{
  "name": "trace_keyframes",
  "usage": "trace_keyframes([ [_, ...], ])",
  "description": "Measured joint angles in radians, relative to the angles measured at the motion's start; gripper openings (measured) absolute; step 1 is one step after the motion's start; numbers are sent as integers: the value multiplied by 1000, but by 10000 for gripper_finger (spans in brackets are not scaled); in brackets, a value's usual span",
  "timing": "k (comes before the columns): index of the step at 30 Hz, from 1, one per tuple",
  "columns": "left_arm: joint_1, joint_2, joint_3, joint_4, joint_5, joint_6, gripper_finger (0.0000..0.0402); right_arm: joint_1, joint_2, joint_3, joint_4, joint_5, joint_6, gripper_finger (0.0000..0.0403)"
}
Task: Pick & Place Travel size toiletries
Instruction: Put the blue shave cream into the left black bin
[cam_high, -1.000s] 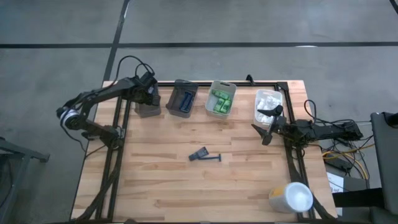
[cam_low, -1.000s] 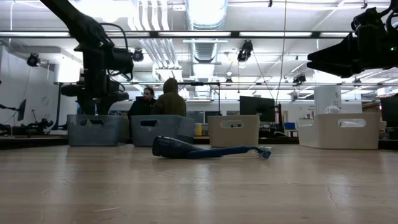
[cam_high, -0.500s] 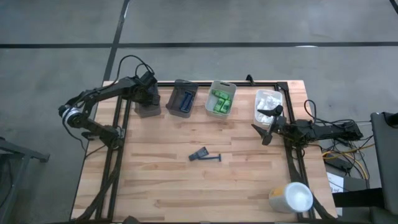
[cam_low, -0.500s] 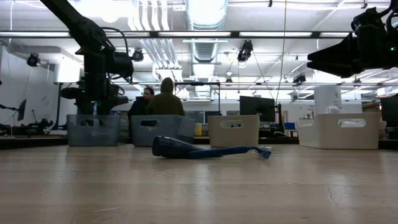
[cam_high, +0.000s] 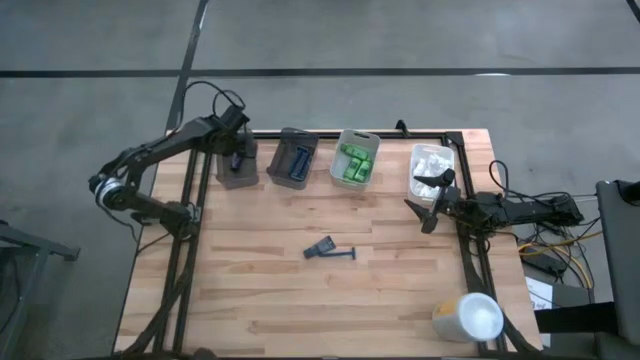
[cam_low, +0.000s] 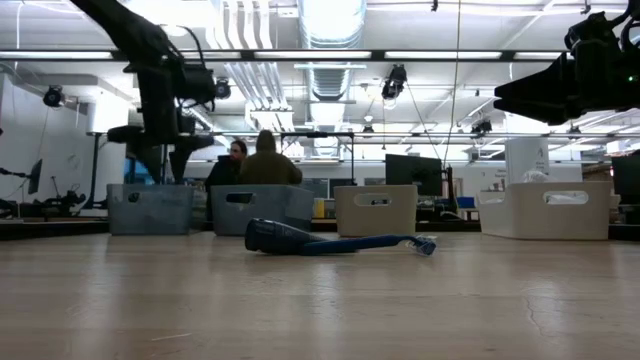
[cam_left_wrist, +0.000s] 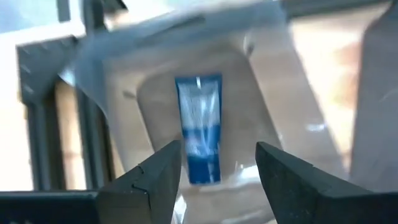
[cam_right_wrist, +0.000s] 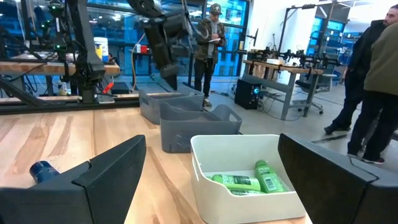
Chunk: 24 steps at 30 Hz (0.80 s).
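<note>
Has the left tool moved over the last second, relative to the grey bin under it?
Yes. In the low view the left tool has risen clear above the grey bin's rim; before, it hung lower, just over it.

Four bins (cam_high: 355, 159) are counted in a row along the far edge of the table (cam_high: 260, 300). Measured from the white cup (cam_high: 467, 317), of which one is seen at the near right corner, all four lie well apart. One blue tube (cam_left_wrist: 199, 127) is seen in the bin farthest from the cup. One dark blue razor (cam_high: 331, 250) is counted on the open table. Several green packs (cam_right_wrist: 249, 177) are made out.
</note>
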Motion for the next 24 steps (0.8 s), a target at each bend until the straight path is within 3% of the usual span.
trace_keyframes([
  [7,0,-69,60,18,-51,41,206,0,0,0,0,0,1,364],
  [24,-114,-217,95,131,-26,55,206,0,0,0,0,0,1,364],
])
